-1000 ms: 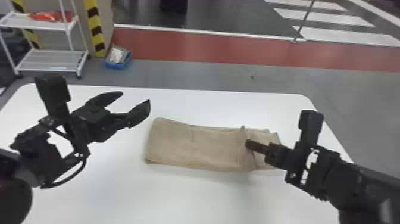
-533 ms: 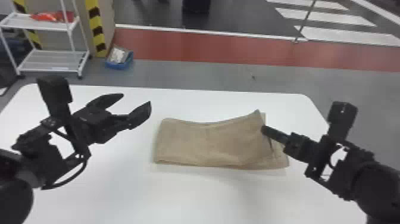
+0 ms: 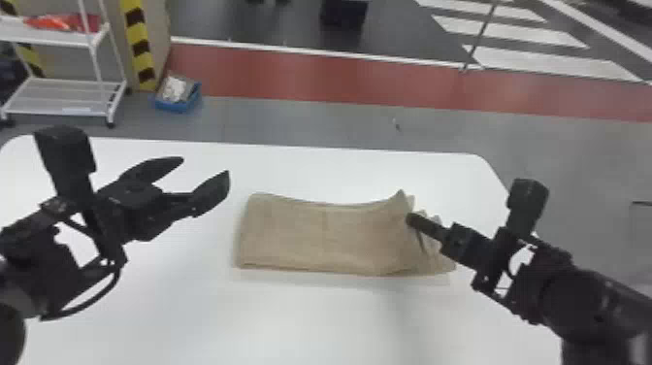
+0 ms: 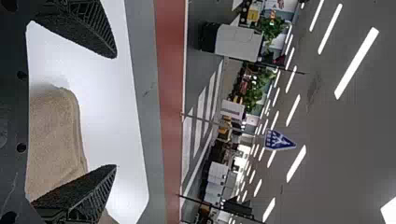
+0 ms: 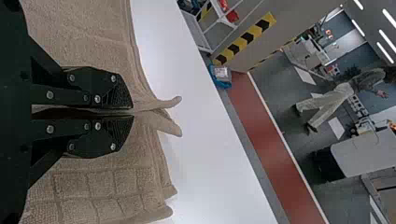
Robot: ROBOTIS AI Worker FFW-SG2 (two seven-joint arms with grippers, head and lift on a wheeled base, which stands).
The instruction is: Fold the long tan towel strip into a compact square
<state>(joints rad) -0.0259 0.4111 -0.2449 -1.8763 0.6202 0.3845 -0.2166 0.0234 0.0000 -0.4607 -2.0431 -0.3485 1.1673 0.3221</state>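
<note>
Towel (image 3: 310,238) slid right, right gripper (image 3: 411,221) clamped on its end, probably squaring layers; left gripper (image 3: 205,166) wide, empty.

Bare table (image 3: 291,320) nearside, room to pass; right tool (image 3: 413,221) blocks towel strip's (image 3: 315,238) right end, left tool (image 3: 205,167) flanks other!

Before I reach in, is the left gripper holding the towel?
No, the left gripper is open above the table, beside the towel.
</note>
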